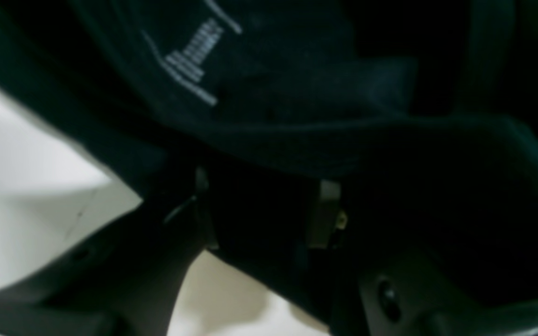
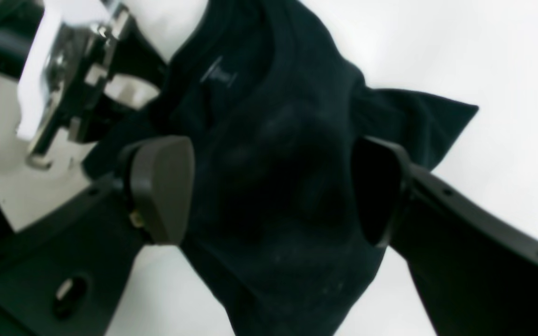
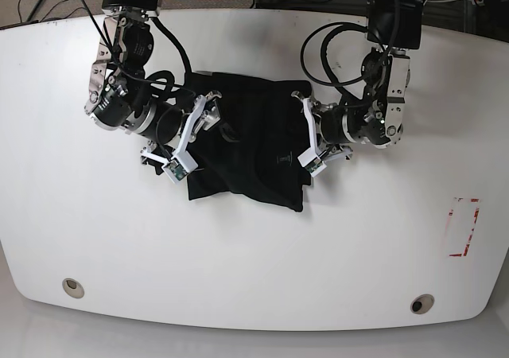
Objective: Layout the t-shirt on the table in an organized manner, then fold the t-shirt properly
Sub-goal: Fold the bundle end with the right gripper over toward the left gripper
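Observation:
A black t-shirt [image 3: 246, 143] lies bunched in a rough rectangle on the white table [image 3: 254, 254]. My right gripper [image 3: 195, 135] is at the shirt's left edge in the base view. In its wrist view its fingers [image 2: 161, 186] stand wide open over the dark cloth [image 2: 273, 140]. My left gripper [image 3: 306, 139] sits at the shirt's right edge. Up close, its pads [image 1: 325, 214] are apart with a fold of the shirt [image 1: 297, 93] lying in the gap; a grey printed label shows near the collar.
A red-outlined rectangle mark [image 3: 464, 227] is at the table's right side. Two round grommet holes [image 3: 72, 286] [image 3: 421, 303] sit near the front edge. Cables hang behind both arms. The left arm's metal body [image 2: 63, 60] shows in the right wrist view.

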Motion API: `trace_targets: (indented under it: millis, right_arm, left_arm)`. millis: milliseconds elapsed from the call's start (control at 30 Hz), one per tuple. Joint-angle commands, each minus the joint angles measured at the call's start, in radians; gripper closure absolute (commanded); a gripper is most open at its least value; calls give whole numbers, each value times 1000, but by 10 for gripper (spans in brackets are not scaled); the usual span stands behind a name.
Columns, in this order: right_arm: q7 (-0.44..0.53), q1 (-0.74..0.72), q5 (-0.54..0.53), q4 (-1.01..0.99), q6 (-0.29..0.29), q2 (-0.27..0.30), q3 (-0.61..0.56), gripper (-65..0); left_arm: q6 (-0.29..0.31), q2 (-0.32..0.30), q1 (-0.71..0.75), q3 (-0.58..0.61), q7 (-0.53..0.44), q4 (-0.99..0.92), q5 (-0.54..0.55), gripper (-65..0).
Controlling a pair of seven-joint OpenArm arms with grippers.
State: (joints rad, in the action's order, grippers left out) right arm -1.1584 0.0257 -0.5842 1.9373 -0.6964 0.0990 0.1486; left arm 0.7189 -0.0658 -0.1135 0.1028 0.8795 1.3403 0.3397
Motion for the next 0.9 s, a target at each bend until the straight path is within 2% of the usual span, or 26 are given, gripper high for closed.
trace_targets:
  millis: [0,267,533,733,867]
  right_arm:
    - [19,3,-23,21,-2,18,1,-493]
    - [19,33,-16,20,-2,21,1,-477]
    - [19,41,-16,18,-2,15,1,-444]
    - [19,38,-15,12,-2,2,1,-445]
    - [19,27,-15,-5,-2,-3,-1,-445]
  left_arm:
    - [-21,7,-15,-24,51,-2,-58,-247]
    - [-21,16,-22,-119,53,44,-40,-257]
    - [-21,-9,-13,-163,68,140,62,-369]
    - [-21,-42,-13,-171,119,201,117,-369]
    - [-21,-72,-12,-217,129,259,147,-369]
